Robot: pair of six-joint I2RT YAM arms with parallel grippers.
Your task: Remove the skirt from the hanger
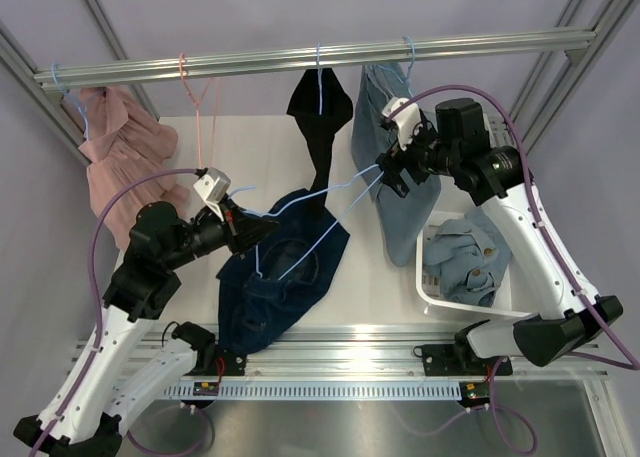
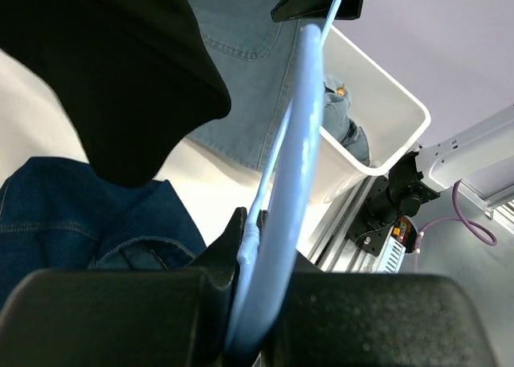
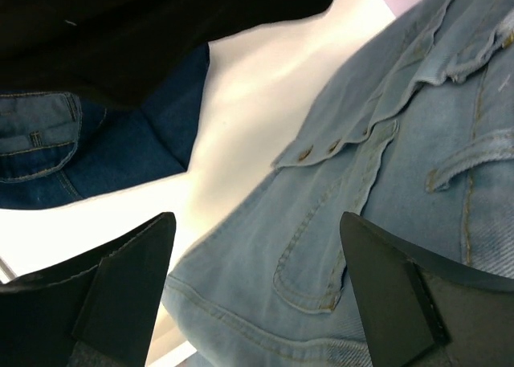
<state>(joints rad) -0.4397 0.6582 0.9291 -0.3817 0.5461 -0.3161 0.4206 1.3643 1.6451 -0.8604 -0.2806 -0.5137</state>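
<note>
The hanger (image 2: 293, 182) is pinched by the left gripper (image 2: 245, 319), the right gripper (image 1: 387, 175) is spread and empty, and the skirt (image 1: 285, 282), slumped on the table (image 1: 380, 287), is judged nearly freed.

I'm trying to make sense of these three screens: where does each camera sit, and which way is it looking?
Top external: fixed above and behind the robot, facing down on the table and clothes rail; the left arm and right arm both show.
Left wrist: on the left arm, looking along the blue hanger clamped in the left end effector.
Right wrist: on the right arm, facing the light denim garment; the open right end effector frames it.
Shared: all three show the dark blue skirt.
</note>
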